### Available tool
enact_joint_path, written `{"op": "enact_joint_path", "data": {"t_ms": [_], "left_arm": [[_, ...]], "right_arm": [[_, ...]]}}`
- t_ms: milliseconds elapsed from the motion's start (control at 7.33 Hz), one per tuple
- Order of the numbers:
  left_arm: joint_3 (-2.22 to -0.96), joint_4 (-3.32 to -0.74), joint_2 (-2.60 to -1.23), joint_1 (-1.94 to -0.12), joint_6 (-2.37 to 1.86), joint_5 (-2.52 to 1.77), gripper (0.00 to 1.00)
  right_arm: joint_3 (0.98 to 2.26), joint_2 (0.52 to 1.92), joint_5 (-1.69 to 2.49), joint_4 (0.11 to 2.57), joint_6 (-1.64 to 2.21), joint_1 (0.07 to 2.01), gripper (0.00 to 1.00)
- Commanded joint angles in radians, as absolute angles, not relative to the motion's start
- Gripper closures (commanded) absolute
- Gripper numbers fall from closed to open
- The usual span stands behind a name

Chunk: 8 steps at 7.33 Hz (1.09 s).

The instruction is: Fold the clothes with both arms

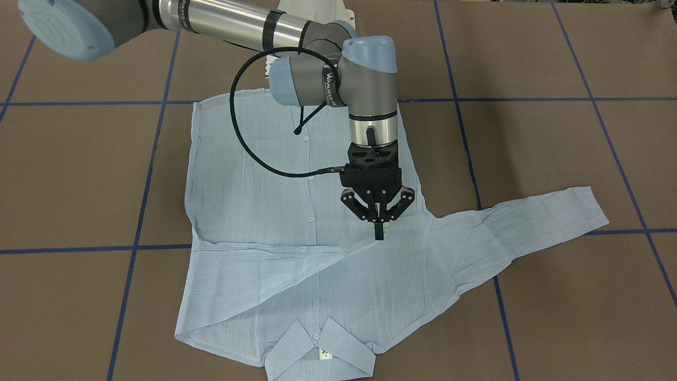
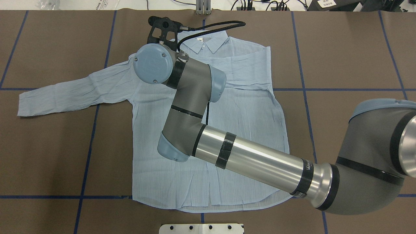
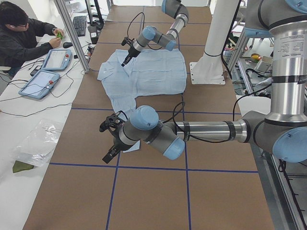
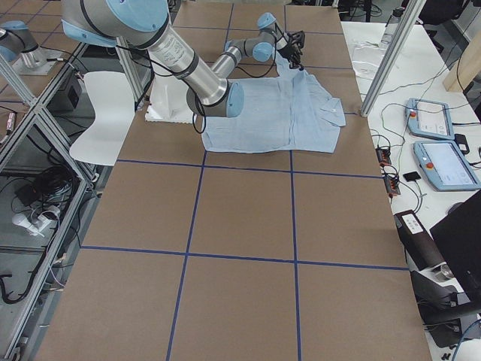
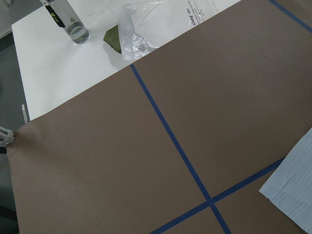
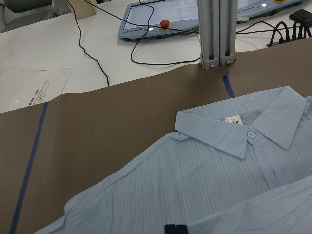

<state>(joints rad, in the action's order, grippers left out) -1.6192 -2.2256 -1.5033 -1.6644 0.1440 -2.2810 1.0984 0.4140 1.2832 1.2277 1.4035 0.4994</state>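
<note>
Bench: brown paper cover, blue tape grid. Shirt lies flat on it, front up and buttoned. In the overhead view its collar is at 12 o'clock and its hem at 6.

Right arm comes in from 4 o'clock and reaches across the shirt body, wrist over the 10 o'clock shoulder area. Left arm shows only in the left side view, stretched out low over bare bench, off the shirt.

One sleeve lies straight out to 9 o'clock, overhead view. The other sleeve is folded diagonally across the chest. In the front-facing view it runs from the 7 o'clock corner up towards the middle.

Right pincer points down at a slant with fingers clenched together. Its tips sit at the end of the folded sleeve, at 3 o'clock of the button line. Can't tell if cloth is pinched between them.

Left pincer hangs above the bench near the outstretched sleeve's cuff. Can't tell whether it is released or clenched; its wrist view shows only a cloth corner at 4 o'clock.

Collar is spread flat with a white label inside. Small white buttons run down the centre.
</note>
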Motion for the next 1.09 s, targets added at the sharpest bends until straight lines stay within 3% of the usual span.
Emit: {"op": "enact_joint_path", "data": {"t_ms": [0, 136, 682, 955], "left_arm": [[-1.618, -2.226, -1.503, -1.664, 0.143, -2.281, 0.00], [-1.618, -2.226, -1.503, -1.664, 0.143, -2.281, 0.00], [-1.589, -2.259, -1.505, -1.664, 0.141, -2.281, 0.00], [-1.516, -2.418, -1.519, -1.663, 0.094, -2.281, 0.00]], "right_arm": [[1.050, 0.407, 1.272, 1.229, 1.391, 0.480, 0.33], [1.034, 0.391, 1.273, 1.232, 1.390, 0.480, 0.00], [1.038, 0.341, 1.295, 1.264, 1.379, 0.506, 0.00], [1.058, 0.372, 1.534, 1.291, 1.312, 0.634, 0.00]]}}
